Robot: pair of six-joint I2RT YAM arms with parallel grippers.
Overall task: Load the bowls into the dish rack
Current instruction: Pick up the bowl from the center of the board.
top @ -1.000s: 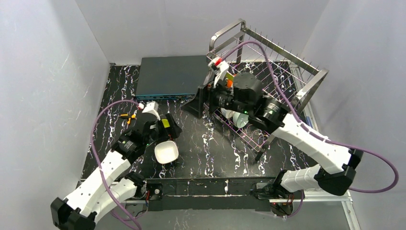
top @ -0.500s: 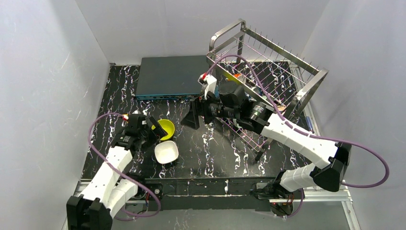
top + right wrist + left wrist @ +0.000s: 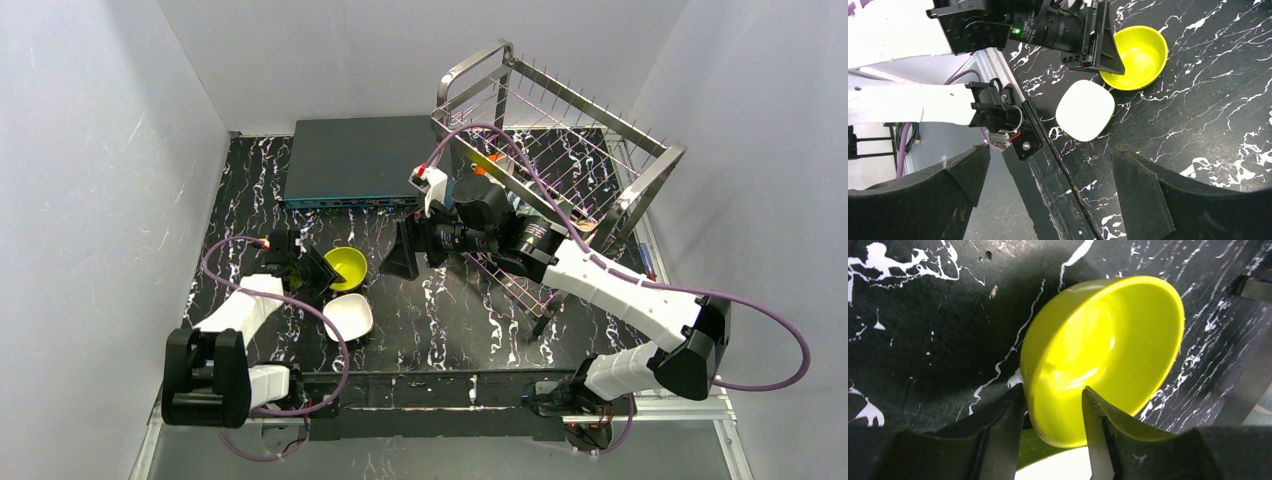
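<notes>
At left, the left gripper (image 3: 1052, 407) straddles the near rim of the yellow-green bowl (image 3: 1108, 340) on the table. Its jaws are narrow, one finger inside and one outside; whether they pinch the rim cannot be told. Seat the rim deep between the pads, then lift straight up, clear of the white bowl (image 3: 348, 316) just beside it. At centre, the right gripper (image 3: 1048, 200) hangs wide and empty. The dish rack (image 3: 560, 130) stands at right rear. The table (image 3: 440, 320) is glossy black marble-pattern, probably slick. Pale walls (image 3: 120, 150) enclose it.
</notes>
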